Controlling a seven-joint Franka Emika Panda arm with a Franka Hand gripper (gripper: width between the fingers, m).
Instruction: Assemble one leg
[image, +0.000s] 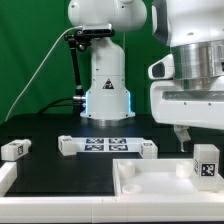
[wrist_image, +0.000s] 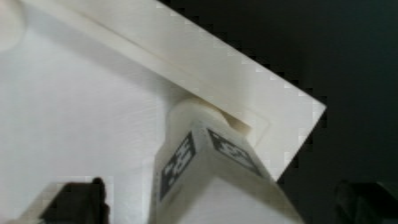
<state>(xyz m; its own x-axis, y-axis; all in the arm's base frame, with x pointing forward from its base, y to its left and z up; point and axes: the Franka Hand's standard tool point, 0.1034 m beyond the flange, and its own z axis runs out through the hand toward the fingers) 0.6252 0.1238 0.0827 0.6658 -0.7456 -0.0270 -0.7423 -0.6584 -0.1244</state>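
The middle of the white panel (image: 150, 188) is left bare and can be reached from above. Its corner at the exterior view's right is taken up by the upright leg (image: 205, 163), with the gripper (image: 185, 138) hung close above it. Beyond the panel, a strip of black table (image: 50, 165) is left open as far as the marker board (image: 105, 145), which is flanked by one small white block (image: 67, 146) and a second block (image: 147, 150).

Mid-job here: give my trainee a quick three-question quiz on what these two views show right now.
1. True or false: the leg at a corner of the white panel stands upright.
2. The marker board lies: A) on the panel; B) on the table, apart from the panel; C) under the robot's base.
3. Fill in: the gripper is ____.
Key: 1 true; 2 B; 3 open.
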